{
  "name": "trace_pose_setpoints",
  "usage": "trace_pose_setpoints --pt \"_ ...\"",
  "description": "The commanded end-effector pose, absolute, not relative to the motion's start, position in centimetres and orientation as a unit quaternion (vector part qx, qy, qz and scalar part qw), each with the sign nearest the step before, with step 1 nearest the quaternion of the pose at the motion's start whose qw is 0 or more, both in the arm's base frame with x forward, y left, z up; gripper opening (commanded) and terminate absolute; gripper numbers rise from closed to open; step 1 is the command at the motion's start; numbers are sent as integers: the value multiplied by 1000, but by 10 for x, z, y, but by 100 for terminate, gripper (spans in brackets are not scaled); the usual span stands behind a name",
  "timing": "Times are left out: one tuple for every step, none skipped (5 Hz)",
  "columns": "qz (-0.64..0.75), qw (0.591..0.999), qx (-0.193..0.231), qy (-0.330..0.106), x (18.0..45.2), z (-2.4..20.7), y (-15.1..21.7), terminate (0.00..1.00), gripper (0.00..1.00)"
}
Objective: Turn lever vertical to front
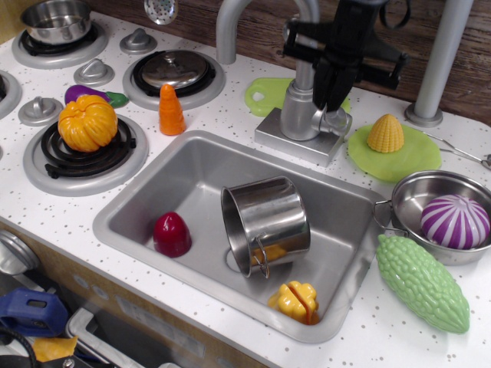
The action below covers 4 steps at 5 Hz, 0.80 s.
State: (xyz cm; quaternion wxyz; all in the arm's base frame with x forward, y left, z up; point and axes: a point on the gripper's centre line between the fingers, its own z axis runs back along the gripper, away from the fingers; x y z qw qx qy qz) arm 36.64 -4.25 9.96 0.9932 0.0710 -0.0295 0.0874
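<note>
The lever (336, 121) is a short silver-grey stub on the right side of the faucet base (299, 113), its rounded end pointing toward the front of the counter. My black gripper (330, 103) hangs straight down just above the lever. Its fingers (322, 86) sit close together with no gap showing, and nothing is between them. The fingertips are right over the lever's top; I cannot tell whether they touch it. The curved spout (230, 23) rises behind the gripper.
The sink (138, 203) holds a tipped steel pot (268, 218), a red toy (171, 234) and a yellow toy (295, 300). A yellow corn piece (385, 134) on a green plate lies right of the faucet. A grey post (441, 61) stands at the back right.
</note>
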Motion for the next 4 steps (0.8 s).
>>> trace_pose_setpoints --pt "87 992 77 -51 384 134 -45 0 0" --pt "83 992 73 -59 388 124 -42 0 0" --pt "80 992 59 -78 385 100 -36 0 0" --pt "83 990 59 -93 379 75 -32 100 0"
